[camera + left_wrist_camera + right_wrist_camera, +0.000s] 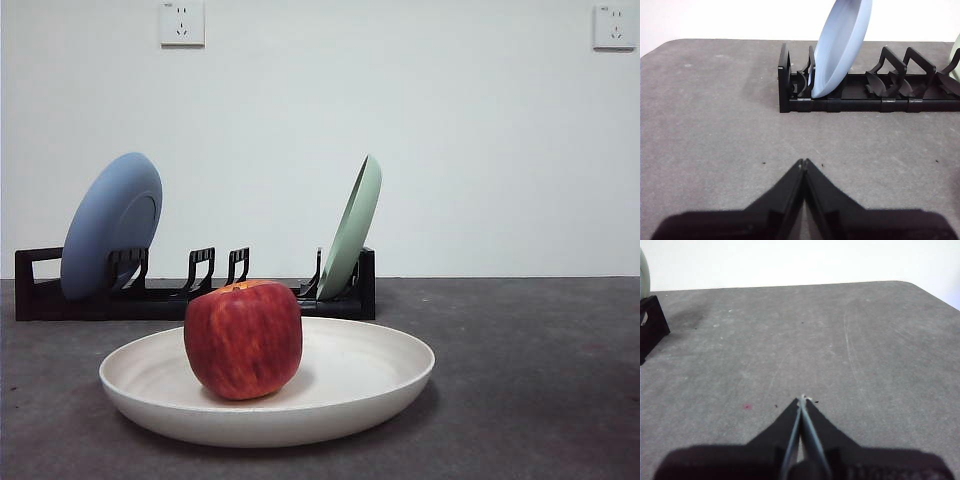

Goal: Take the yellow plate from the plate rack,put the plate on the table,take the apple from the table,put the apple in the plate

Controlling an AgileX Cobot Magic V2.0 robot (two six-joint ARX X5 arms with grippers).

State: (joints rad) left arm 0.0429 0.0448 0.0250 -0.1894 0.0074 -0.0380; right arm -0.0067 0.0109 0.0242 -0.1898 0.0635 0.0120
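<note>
Front view: the tabletop (540,380), dark grey and mottled, carries every item. The plate rack (200,295) stands along the far side; a blue plate (110,225) leans in its handle end and a pale green plate (352,225) in the other, with the slots between them vacant. The yellow plate (380,375) lies flat in front of the rack, clear of it. The apple (243,338) sits upright inside the plate, slightly off centre.

Left gripper (804,162): jaws pressed together, holding nothing, above bare tabletop short of the rack's blue-plate end. Right gripper (802,400): jaws likewise closed and empty, over bare tabletop, the rack's end just at the frame edge.

Assessment: all four steps appear complete; neither arm is engaged, and no further move seems required beyond staying clear.

Markings: none legible. Two wall sockets (182,22) show no readable text.
</note>
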